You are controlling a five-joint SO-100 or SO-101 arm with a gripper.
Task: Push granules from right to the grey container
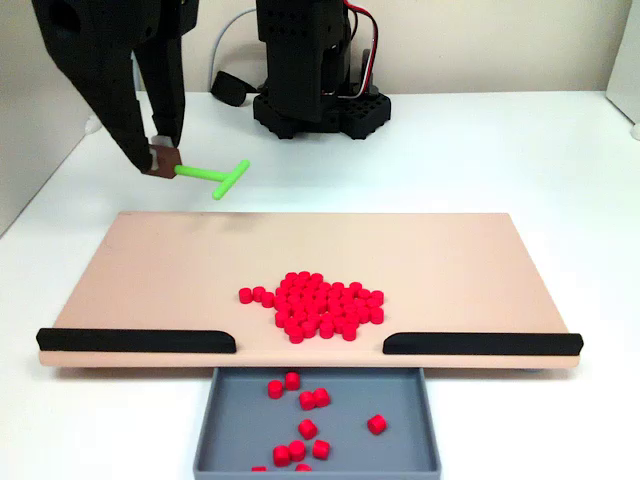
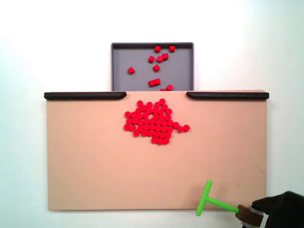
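In the fixed view facing the arm, one grey container (image 1: 230, 420) is being seen nearest the camera, tucked against the near edge of the single tan board (image 1: 150, 270), in the gap between two black strips (image 1: 135, 340) (image 1: 482, 343). About ten granules (image 1: 322, 305) are lying loose inside it, scattered over its middle, some partly hidden by its near wall. On the board, the rest are being kept in one dense heap just behind the gap, near the board's near edge and roughly centred along its length; several dozen are being counted there, too many to number exactly. In a fixed view from above, the same heap (image 2: 154, 121) is being shown just short of the tray (image 2: 123, 71).

Beyond the board's far edge, towards its left corner in the facing view, one gripper (image 1: 160, 160) is being held above the white table (image 1: 500, 150), its fingers clamped on the brown block at the end of one green T-shaped pusher (image 1: 215, 176). The pusher's crossbar is being carried clear of the granules. Farthest back, the arm's black base (image 1: 320, 105) is standing.
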